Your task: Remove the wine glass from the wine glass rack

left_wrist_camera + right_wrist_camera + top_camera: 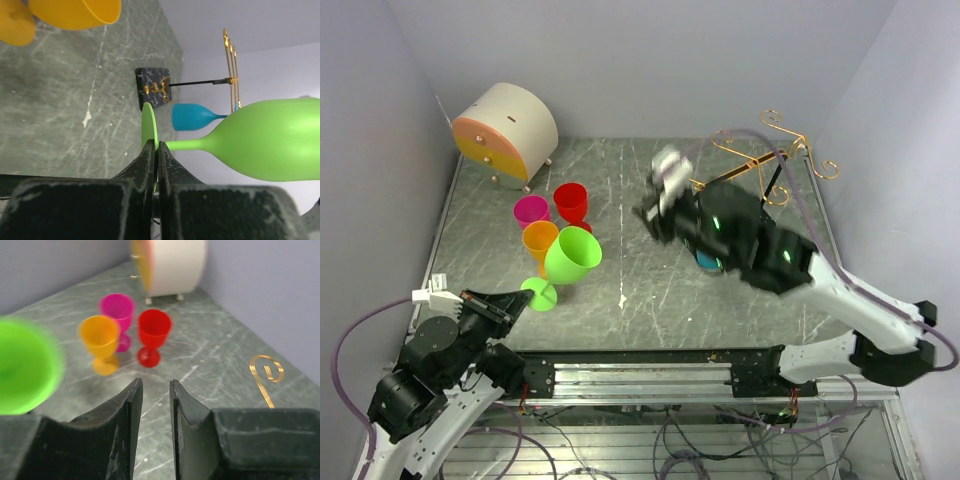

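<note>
The gold wire rack stands at the back right, and my right arm hides its base in the top view. The left wrist view shows its black base and wire arms, with a blue wine glass hanging from them. The blue glass peeks out under my right arm. My left gripper is shut on the foot of a green wine glass, which is off the rack at the front left. My right gripper is slightly open and empty, left of the rack above the table.
Orange, magenta and red glasses stand close together behind the green one. A round cream box with an orange front sits at the back left. Walls close in the table on the left, back and right.
</note>
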Available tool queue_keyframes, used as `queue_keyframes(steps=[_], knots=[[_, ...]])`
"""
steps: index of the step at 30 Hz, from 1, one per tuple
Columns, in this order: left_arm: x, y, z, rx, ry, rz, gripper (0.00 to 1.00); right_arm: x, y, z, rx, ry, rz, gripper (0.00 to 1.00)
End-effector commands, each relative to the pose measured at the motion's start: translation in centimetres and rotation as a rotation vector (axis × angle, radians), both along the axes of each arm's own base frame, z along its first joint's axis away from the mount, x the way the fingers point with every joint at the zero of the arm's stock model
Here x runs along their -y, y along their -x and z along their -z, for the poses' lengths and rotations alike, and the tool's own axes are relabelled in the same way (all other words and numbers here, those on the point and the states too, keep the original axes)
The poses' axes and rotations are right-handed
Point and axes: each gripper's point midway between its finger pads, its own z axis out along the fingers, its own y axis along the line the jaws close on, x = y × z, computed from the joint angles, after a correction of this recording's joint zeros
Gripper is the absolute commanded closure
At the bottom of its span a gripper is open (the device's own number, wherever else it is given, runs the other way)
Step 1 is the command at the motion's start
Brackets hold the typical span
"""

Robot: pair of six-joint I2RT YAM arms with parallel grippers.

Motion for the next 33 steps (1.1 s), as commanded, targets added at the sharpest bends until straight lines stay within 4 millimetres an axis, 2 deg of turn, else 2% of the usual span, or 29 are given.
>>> queue_keyframes(steps=[1, 2, 5, 7, 8, 14, 16, 22, 29, 33], knots=[[-2.6, 0.8, -0.3, 0.035, -0.079, -0.071, 0.93, -1.3, -3.6, 1.7, -0.231, 0.014, -0.073, 0.71], [-2.8, 0.8, -0.5, 0.04, -0.095, -0.076, 0.93, -2.1, -3.5, 0.4, -0.255, -0.02, -0.123, 0.7], [-3.1, 0.9, -1.1, 0.078, -0.121, -0.075, 0.93, -4.0, -3.1, -1.1, -0.382, -0.094, -0.298, 0.65], [-3.0, 0.9, -1.4, 0.095, -0.133, -0.068, 0.93, -5.2, -1.9, -1.2, -0.451, -0.105, -0.446, 0.51], [-3.0, 0.8, -1.5, 0.101, -0.134, -0.065, 0.93, -5.7, -1.5, -1.1, -0.469, -0.098, -0.494, 0.47], [-2.7, 0.7, -1.6, 0.11, -0.151, -0.053, 0.93, -7.0, 0.4, -1.0, -0.532, -0.106, -0.642, 0.47], [-2.7, 0.6, -2.0, 0.119, -0.154, -0.052, 0.93, -7.2, 0.7, -0.6, -0.549, -0.102, -0.666, 0.48], [-2.1, -0.1, -2.8, 0.131, -0.172, -0.04, 0.93, -8.4, 1.2, 2.3, -0.593, -0.029, -0.668, 0.49], [-2.0, -0.3, -3.2, 0.136, -0.17, -0.043, 0.93, -9.4, -0.2, 4.3, -0.6, 0.005, -0.596, 0.49], [-1.9, -0.3, -3.3, 0.136, -0.169, -0.042, 0.93, -9.9, -0.3, 5.2, -0.61, 0.017, -0.601, 0.52]])
